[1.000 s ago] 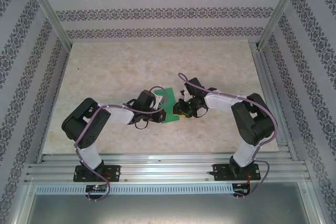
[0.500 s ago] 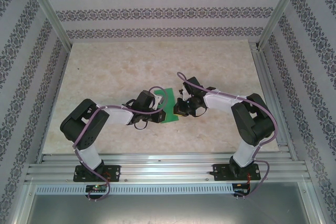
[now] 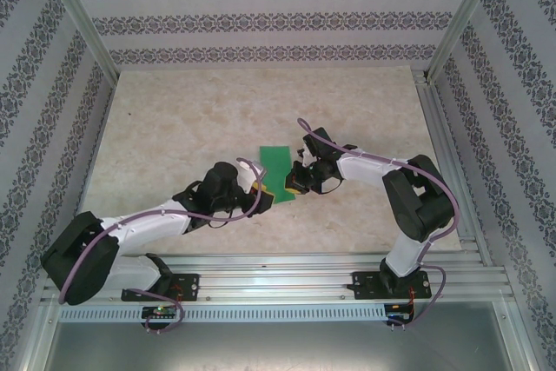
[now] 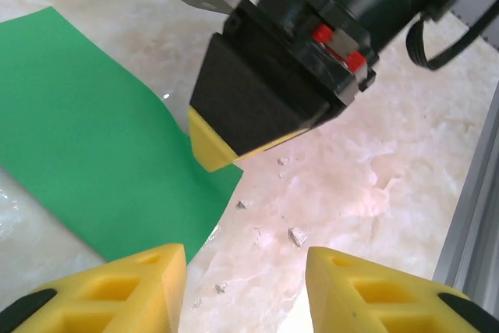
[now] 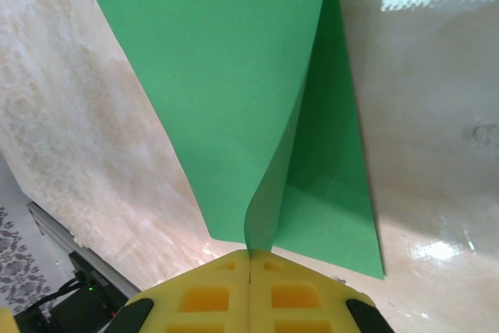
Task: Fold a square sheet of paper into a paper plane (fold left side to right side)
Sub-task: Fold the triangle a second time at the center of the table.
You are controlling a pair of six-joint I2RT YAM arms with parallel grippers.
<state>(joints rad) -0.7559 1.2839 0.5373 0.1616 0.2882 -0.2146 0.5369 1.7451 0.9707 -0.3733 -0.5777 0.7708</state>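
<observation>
The square sheet of paper (image 3: 277, 169) is bright green and lies folded over on the marble table, its top layer bowing up (image 5: 226, 76). My right gripper (image 5: 249, 253) is shut on the sheet's near edge, its yellow pads pressed together. From above, the right gripper (image 3: 294, 183) sits at the sheet's near right corner. My left gripper (image 4: 245, 290) stands open over bare table, just off the sheet's (image 4: 93, 138) corner, with nothing between its fingers. The left gripper (image 3: 263, 189) is at the sheet's near left side. The paper plane is out of view.
The marble tabletop (image 3: 174, 128) stretches wide to the left and the back. Patterned walls close it in. An aluminium rail (image 3: 278, 262) runs along the near edge, and another rail (image 4: 475, 216) shows at the right of the left wrist view.
The left gripper let go of the sheet, opened, and rose above the table. The right gripper closed on the sheet's edge.
</observation>
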